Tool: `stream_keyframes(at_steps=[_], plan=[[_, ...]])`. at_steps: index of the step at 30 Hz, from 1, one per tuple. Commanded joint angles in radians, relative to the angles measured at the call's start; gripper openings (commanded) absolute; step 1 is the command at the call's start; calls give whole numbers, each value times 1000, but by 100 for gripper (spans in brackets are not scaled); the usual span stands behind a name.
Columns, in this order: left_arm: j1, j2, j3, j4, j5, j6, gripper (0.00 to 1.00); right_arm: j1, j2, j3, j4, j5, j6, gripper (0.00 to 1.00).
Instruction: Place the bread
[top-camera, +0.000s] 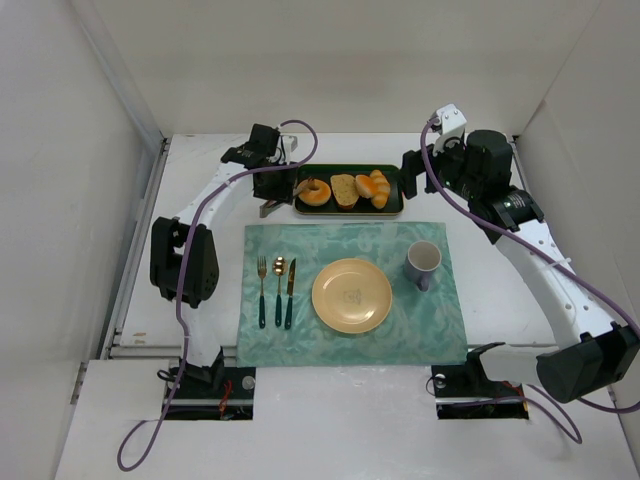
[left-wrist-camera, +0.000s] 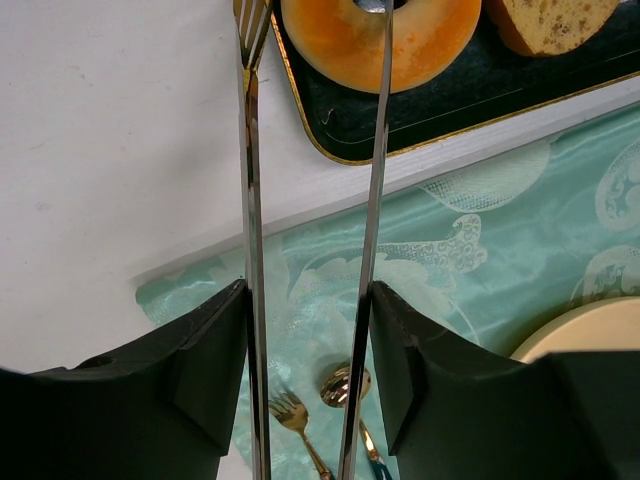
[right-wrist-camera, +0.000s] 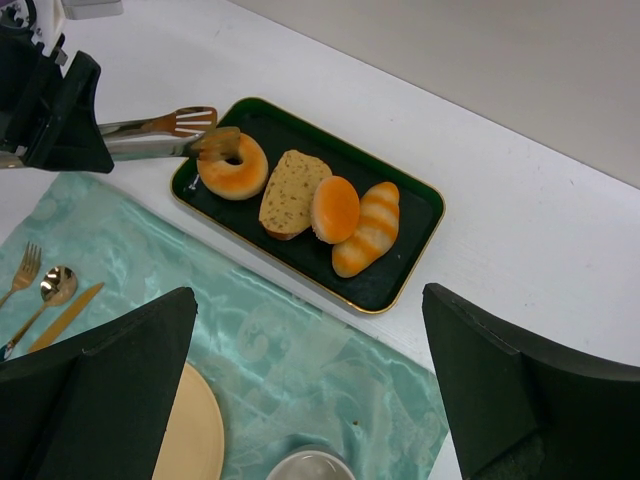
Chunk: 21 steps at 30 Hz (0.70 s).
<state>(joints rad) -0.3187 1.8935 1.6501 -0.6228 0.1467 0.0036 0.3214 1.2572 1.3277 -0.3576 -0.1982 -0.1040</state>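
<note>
Note the left tool (left-wrist-camera: 308, 330) clamped from both sides on the thin polished steel tongs (left-wrist-camera: 248, 200). Blades not yet closed: one over the hole of the small ring-shaped golden-orange bread (left-wrist-camera: 330, 45), the other, with a slotted fork-like tip, outside the ring above the matte white counter (left-wrist-camera: 100, 150). Find the bread at the left end of the dark green gold-rimmed rectangular tray (left-wrist-camera: 450, 105), beyond the far edge of the placemat. Right tool (right-wrist-camera: 310, 385) spread wide, holding nothing, near the tray's right end.

Squeeze gently and evenly until both blades bite one wall of the ring, inside and outside. Avoid a hard pinch, likely to dent soft crumb. Avoid a weak one too, likely to let the smooth, rounded crust slide off slick metal. Lift straight up over the tray's raised rim, hold the tongs level, then carry nearward, probably to the round pale-yellow plate (top-camera: 352, 296) on the glossy pale-green patterned placemat (top-camera: 440, 330). Set down before easing the grip.
</note>
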Motion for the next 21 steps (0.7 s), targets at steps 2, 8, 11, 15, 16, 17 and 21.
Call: stream_keyframes(at_steps=[2, 8, 11, 15, 16, 17, 21], plan=[[1, -36, 27, -5, 13, 15, 45, -4, -24, 5, 49, 6, 10, 100], [1, -17, 36, -14, 13, 15, 38, -4, -33, 5, 59, 16, 10, 100], [1, -17, 36, -23, 22, 15, 34, -4, -33, 5, 59, 16, 10, 100], [1, -8, 45, -32, 22, 15, 29, -4, -42, 5, 59, 16, 10, 100], [1, -8, 45, -32, 22, 15, 28, -4, -42, 5, 59, 25, 10, 100], [1, -8, 45, -32, 22, 15, 26, -4, -42, 5, 59, 25, 10, 100], [1, 1, 54, -32, 31, 15, 19, -4, -42, 5, 59, 25, 10, 100]])
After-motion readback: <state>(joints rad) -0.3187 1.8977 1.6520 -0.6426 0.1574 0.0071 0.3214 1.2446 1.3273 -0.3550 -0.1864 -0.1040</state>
